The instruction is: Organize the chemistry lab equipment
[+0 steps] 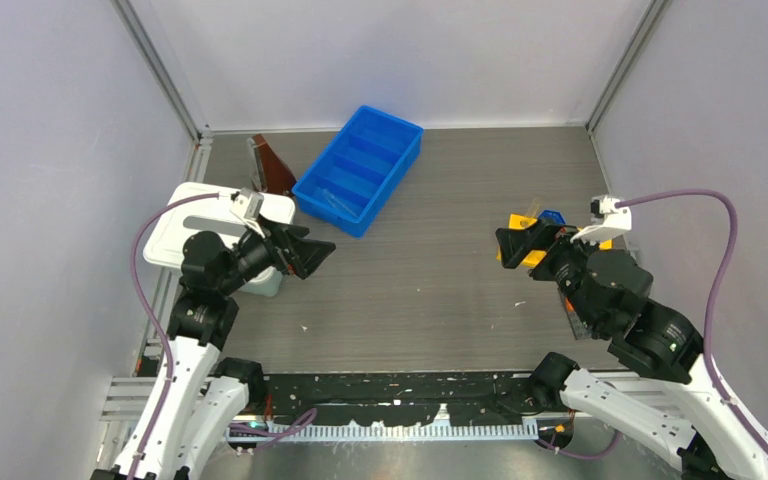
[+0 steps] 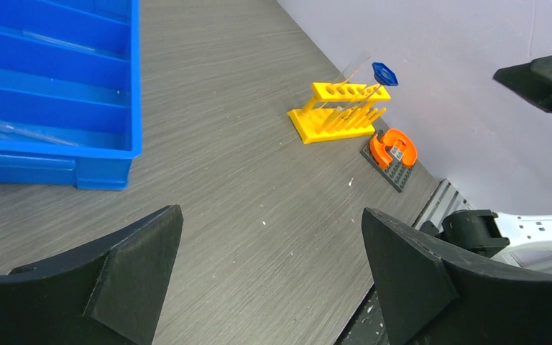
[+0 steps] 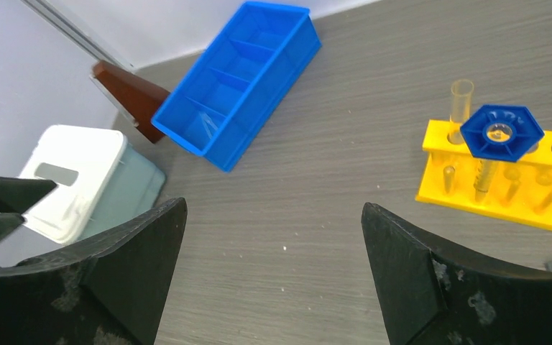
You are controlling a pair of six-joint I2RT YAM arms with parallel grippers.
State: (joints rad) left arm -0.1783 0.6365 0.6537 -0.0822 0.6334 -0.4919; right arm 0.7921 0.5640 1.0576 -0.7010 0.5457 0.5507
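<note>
Both pincers are wide open, nothing held. The left pincer (image 2: 271,215) hovers over bare bench (image 1: 430,290) just off the near-left corner of the blue plastic divided bin (image 1: 358,168). The right pincer (image 3: 273,208) hangs well to the bin's right, above the rack.

Looks done:
- The yellow plastic holed rack (image 3: 503,187) stands upright, well right of the bin.
- The blue hex-capped tube (image 3: 507,131) is seated in a rack hole, with a clear glass tube (image 3: 461,100) in the hole beside it.
- Faint thin clear glass rods (image 2: 14,129) seem to lie in the bin's near compartments. I can't count them.
- The white plastic lid (image 3: 72,180) sits on the grey box just left of the bin.

Open items, my read:
- Most rack holes look empty.
- A brown wedge-shaped block (image 1: 272,165) leans at the bin's near-left corner.
- An orange-and-grey flat piece (image 2: 393,149) lies beyond the rack, on the side away from the bin.

I see no other loose pieces in any view. I'd call it mostly sorted, with those two strays maybe left to place.
</note>
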